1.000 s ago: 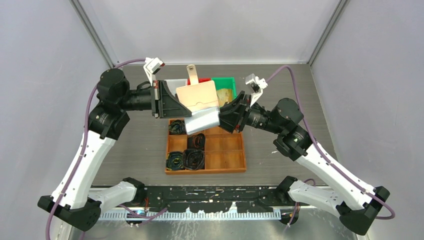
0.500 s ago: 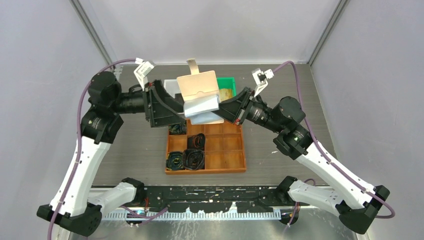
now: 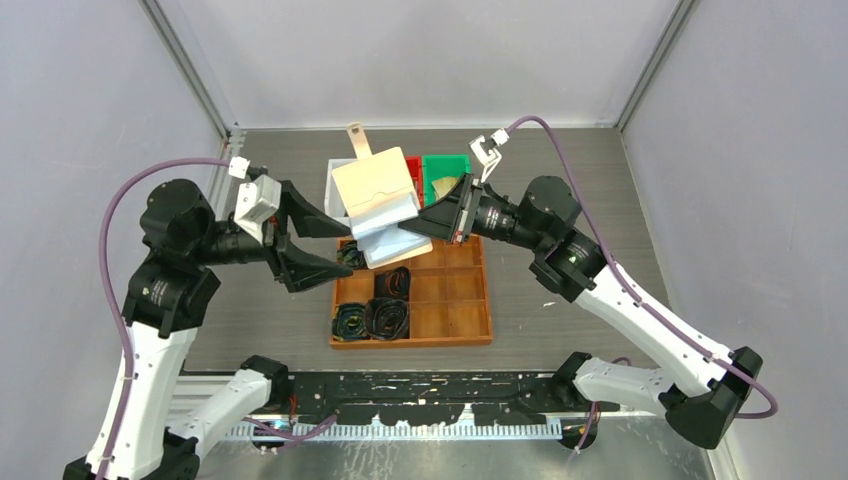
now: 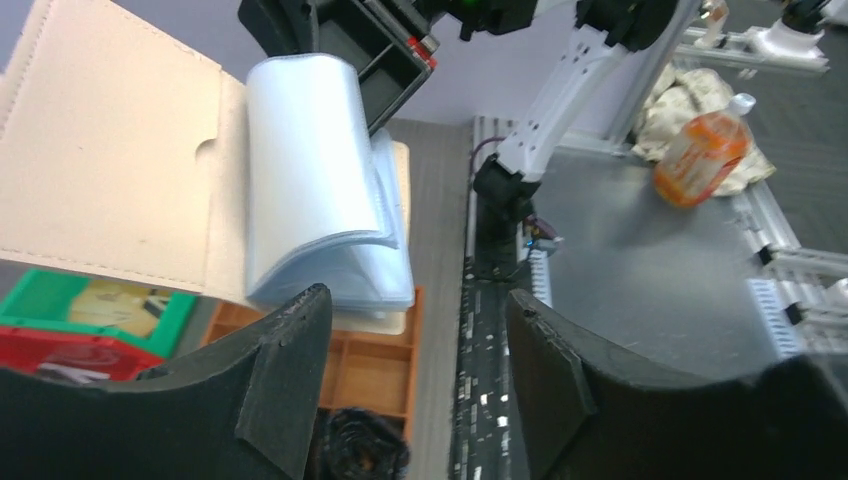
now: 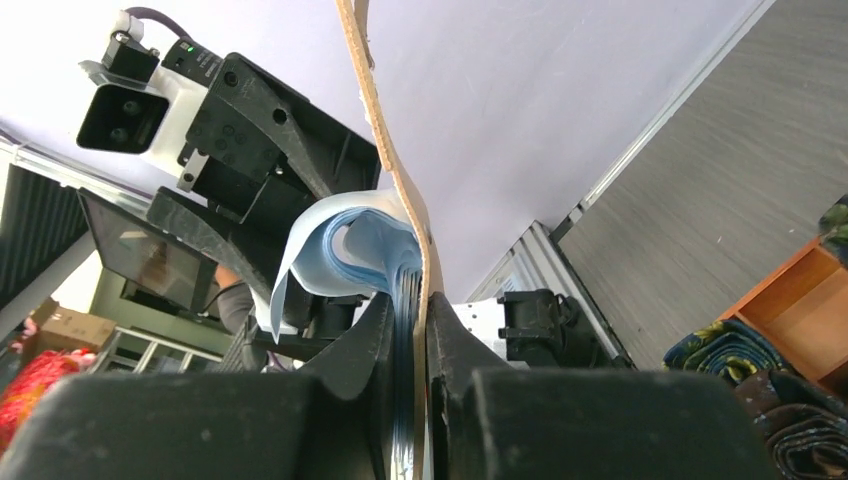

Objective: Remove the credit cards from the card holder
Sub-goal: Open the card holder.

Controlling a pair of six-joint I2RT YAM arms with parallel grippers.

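Holding the card holder aloft on a single grip: slip and spill risks

**Position.** The tan folding wallet-like card holder (image 3: pixel 372 183) is held in the air. It is above the far end of the orange-brown wooden divided tray (image 3: pixel 445 305) and to the left of the small green plastic bin (image 3: pixel 447 166).

**Grippers.** The holder is clamped by the right gripper (image 3: pixel 420 220). Its jaws are nearly closed near one edge, on the tan cover together with the stack of pale blue, shiny plastic pockets (image 4: pixel 312 185). The left gripper (image 3: pixel 340 242) stands apart from the holder on its left, jaws wide apart and nothing between them.

**Cards.** No credit cards can be made out in the pockets from any view. A yellowish flat item lies in the green bin, but whether it is a card cannot be told.

**Risks judged:**
- The holder is pinched at one edge only, and the pockets fan out loose. A pull on a pocket or card by the left gripper could drag the whole holder out of the right jaws. It would then drop onto the tray among the dark coiled belts (image 3: pixel 375 317).
- The pockets look slick and thin. Several leaves could be caught at once, or a pocket taken instead of a card, and the plastic stretched or torn.
- Cards freed while the pocket mouths tilt downward could slide out unheld and be lost in the tray compartments.
- The grippers are near each other, so an approach off line could bring them into contact.
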